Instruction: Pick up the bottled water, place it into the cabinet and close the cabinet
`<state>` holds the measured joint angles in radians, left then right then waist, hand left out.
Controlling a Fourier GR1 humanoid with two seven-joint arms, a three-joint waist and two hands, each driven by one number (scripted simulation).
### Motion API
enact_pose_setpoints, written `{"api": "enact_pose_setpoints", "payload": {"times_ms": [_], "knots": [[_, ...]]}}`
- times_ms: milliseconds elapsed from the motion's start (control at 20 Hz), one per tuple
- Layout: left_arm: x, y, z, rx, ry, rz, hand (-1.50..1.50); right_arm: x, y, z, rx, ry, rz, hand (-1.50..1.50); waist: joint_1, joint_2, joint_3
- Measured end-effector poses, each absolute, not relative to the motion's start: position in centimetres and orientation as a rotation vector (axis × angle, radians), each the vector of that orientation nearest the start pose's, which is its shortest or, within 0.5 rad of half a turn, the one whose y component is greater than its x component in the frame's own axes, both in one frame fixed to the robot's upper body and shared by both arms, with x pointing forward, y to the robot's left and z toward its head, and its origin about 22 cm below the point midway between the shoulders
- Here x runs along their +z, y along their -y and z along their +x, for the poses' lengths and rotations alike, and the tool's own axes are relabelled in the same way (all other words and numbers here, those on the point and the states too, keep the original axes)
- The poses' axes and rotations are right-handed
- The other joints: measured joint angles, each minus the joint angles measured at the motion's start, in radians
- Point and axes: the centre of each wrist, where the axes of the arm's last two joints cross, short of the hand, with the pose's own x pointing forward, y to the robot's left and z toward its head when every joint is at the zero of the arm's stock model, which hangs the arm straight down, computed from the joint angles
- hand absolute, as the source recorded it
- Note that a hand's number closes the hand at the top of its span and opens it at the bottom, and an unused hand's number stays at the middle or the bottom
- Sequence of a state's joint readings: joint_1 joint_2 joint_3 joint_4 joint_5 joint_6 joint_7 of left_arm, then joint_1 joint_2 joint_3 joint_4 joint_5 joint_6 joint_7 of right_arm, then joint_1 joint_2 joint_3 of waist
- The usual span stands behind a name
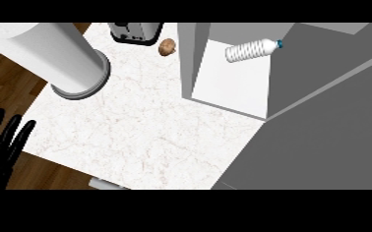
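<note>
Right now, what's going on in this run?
Nothing is being handled. The bottled water lies on its side inside the open cabinet, cap pointing right. The cabinet door stands open, so closing is not yet done. The left hand shows at the view's left edge, fingers straight and holding nothing; the right hand is out of view. On the counter are a white cylinder, a toaster and a small brown item.
</note>
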<state>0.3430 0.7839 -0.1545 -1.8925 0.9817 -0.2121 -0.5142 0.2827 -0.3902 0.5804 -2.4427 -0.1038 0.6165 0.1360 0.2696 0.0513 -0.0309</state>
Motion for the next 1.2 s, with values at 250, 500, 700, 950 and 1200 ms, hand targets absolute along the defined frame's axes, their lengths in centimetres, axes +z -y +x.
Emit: {"api": "enact_pose_setpoints", "payload": {"times_ms": [250,500,700,950,1200], "knots": [[7.1,-34.0,16.3,0.057,1.876,-0.560,-1.50,13.5,18.1,11.3,1.072,1.658,0.922,1.50,0.015,0.013,0.002],[7.3,-34.4,16.5,0.056,1.882,-0.558,-1.50,12.9,17.5,12.3,1.009,1.624,0.950,1.50,0.012,0.016,0.005],[7.4,-34.7,16.6,0.055,1.880,-0.551,-1.50,13.2,16.8,14.0,1.043,1.618,0.883,1.50,0.006,0.008,0.006],[7.2,-35.0,16.6,0.066,1.873,-0.544,-1.50,13.7,15.9,17.0,1.113,1.594,0.769,1.50,0.002,0.000,0.007],[7.0,-35.4,16.5,0.077,1.867,-0.540,-1.50,14.3,14.0,19.9,1.145,1.568,0.704,1.50,-0.006,-0.005,0.010]]}}
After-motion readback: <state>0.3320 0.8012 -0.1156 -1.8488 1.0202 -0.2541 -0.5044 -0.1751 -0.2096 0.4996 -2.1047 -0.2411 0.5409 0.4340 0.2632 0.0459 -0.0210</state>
